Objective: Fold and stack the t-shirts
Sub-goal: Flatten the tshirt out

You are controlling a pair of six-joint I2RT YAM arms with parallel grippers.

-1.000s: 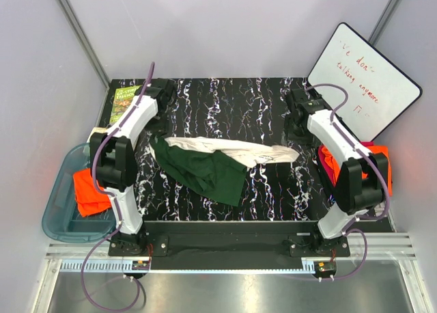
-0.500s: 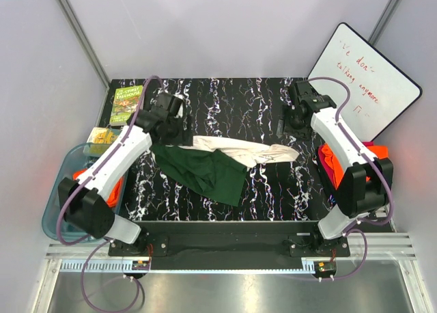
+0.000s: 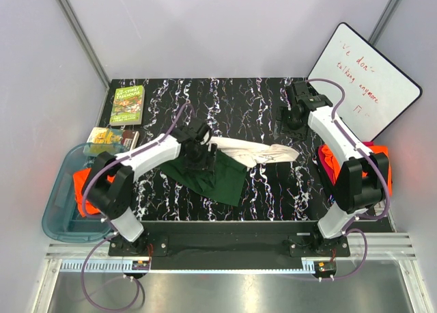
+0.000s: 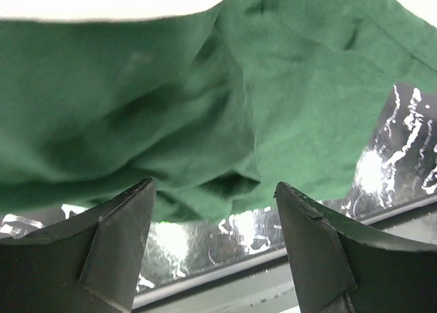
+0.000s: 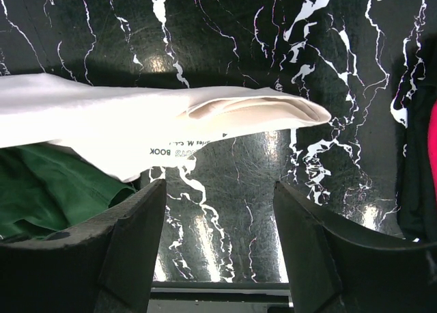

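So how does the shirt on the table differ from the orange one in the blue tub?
The middle t-shirt is cream and dark green with black print; the orange t-shirt is plain. The middle t-shirt lies spread and rumpled on the black table, below the open left gripper; the orange t-shirt sits in the blue tub. Both are soft cloth.

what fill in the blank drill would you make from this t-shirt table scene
1. The left gripper hangs open over the ____ part of the crumpled t-shirt.
2. The right gripper is open and holds ____.
3. The t-shirt lying in the blue bin is ____ in colour.
Missing words: green; nothing; orange.
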